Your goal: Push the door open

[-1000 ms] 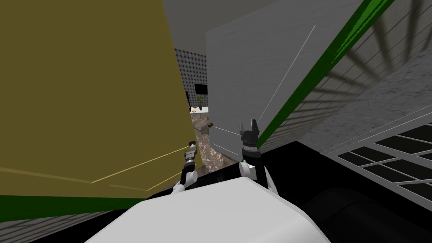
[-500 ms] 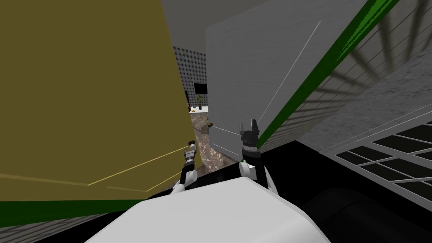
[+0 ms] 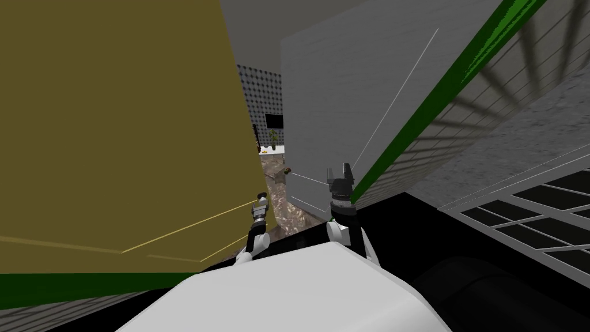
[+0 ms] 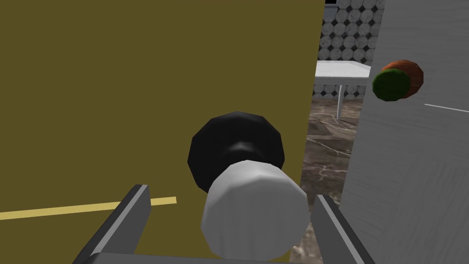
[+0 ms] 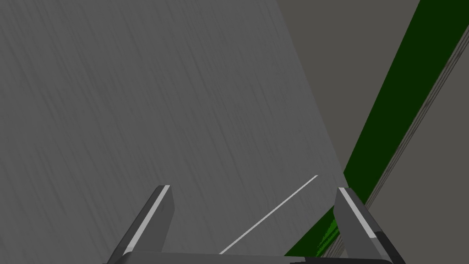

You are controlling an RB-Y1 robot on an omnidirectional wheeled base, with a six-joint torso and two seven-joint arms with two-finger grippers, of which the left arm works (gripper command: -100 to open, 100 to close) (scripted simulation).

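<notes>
So you've got a narrow gap to work with: the olive door [image 3: 115, 115] on your left and a grey door [image 3: 334, 104] on your right both stand ajar, and between their edges you can see a strip of marbled floor [image 3: 282, 204] running to a white table [image 4: 343, 69] in the room beyond. A dark green frame strip [image 3: 449, 86] runs along the far side of the grey door, and past that there's grey wall, so no room on that side. Your left gripper [image 3: 262, 199] is right at the olive door's free edge, low down. In the wrist view its fingers are spread wide on either side of the white knob [image 4: 254, 211], which sticks out of a black round base [image 4: 229, 137]; they're not squeezing it. The door itself is flat olive with thin pale yellow lines. Your right gripper [image 5: 253, 188] is wide open too, holding nothing and pointing at the grey door near the green strip. The grey door has its own green and brown knob [image 4: 396, 81].
</notes>
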